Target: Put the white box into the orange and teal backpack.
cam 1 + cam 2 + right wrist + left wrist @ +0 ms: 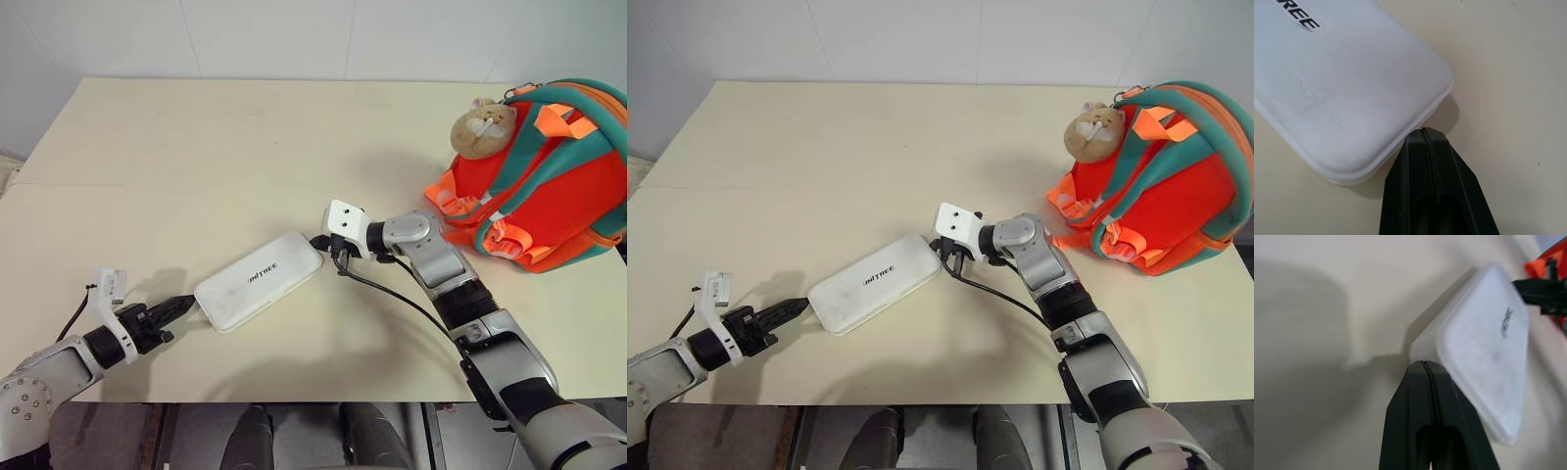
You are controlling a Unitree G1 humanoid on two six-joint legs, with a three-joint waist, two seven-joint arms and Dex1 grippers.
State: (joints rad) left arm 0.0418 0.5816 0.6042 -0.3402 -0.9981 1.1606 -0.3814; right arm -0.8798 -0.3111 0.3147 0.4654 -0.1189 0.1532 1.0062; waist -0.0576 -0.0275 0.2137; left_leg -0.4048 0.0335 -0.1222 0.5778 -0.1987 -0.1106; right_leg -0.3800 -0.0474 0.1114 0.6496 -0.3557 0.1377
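The white box [259, 279] lay flat on the bench [196, 157], pinned lengthwise between the two pincers. The left pincer [186, 305], fingers pressed fully together and holding nothing, had its tip at the box's near end; the right pincer [323, 245], likewise shut and empty, met the far corner. The orange and teal backpack [549, 186] sat well beyond the right pincer, its plush charm [482, 127] on top. Squeezed only by two narrow closed tips, the smooth box could, I judged, pivot and squirt sideways once lifted.
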